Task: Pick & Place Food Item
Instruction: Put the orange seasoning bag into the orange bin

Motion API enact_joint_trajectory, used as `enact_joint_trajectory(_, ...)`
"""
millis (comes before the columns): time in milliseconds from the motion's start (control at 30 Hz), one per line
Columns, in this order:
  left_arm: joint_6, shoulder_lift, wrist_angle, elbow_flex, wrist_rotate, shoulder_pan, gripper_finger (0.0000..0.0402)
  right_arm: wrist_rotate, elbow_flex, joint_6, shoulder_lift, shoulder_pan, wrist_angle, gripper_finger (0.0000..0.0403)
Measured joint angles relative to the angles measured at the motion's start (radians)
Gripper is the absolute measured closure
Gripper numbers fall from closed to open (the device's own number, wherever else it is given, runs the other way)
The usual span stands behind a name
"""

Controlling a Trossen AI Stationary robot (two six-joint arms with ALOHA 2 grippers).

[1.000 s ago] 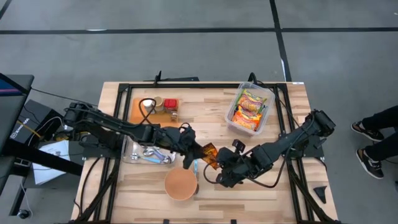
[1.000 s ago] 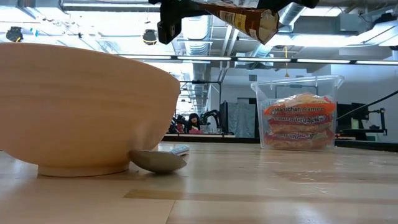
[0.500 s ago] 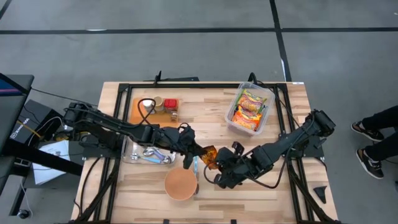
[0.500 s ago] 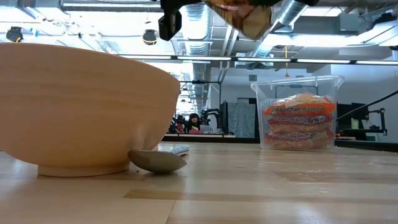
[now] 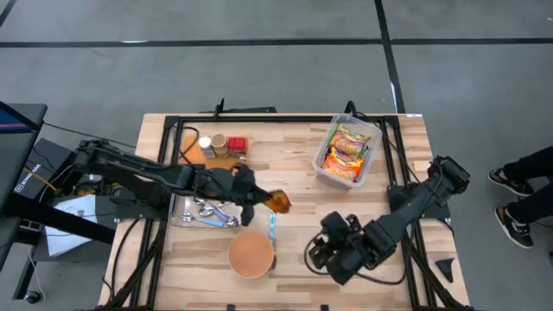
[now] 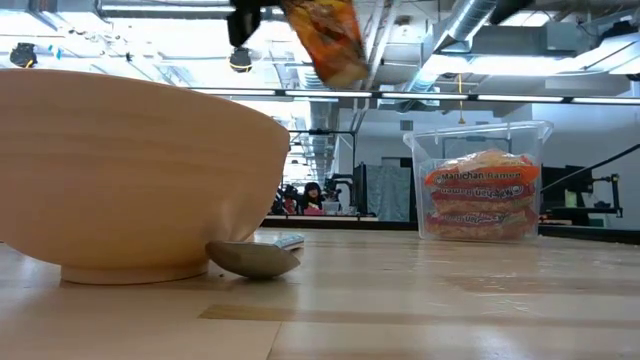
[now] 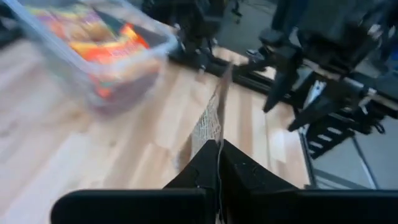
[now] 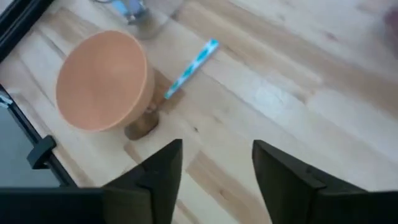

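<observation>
Orange packet [image 5: 278, 201] hangs pinched in the left gripper [image 5: 256, 202] above the surface [image 5: 294, 164], not yet placed; right gripper [image 5: 321, 253], fingers apart, holds nothing.

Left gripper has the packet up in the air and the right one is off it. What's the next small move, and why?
Probably carry the packet toward the wooden board with the jars. The left gripper is shut on it, above the table beside the bowl, while the right gripper stands open and apart, so the packet hangs from the left alone.
</observation>
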Motion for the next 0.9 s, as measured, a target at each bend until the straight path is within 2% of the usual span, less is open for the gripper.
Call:
enact_joint_trajectory(200,0.023,-0.152,-0.177,0.0,-0.134,-0.006,0.0401,0.025,0.0,0.18,0.0,0.059,-0.05,0.0186)
enact_joint_trajectory(467,-0.026,-0.328,-0.439,0.0,-0.355,-0.042,0.0401,0.052,0.0,0.272,0.0,0.068,-0.066,0.019)
enact_joint_trajectory(633,-0.102,-0.374,-0.576,0.0,-0.434,-0.06,0.0401,0.052,0.0,0.272,0.0,0.06,-0.065,0.0194)
enact_joint_trajectory(900,-0.232,-0.356,-0.784,0.0,-0.475,-0.056,0.0401,0.052,0.0,0.265,0.0,0.043,-0.064,0.0195)
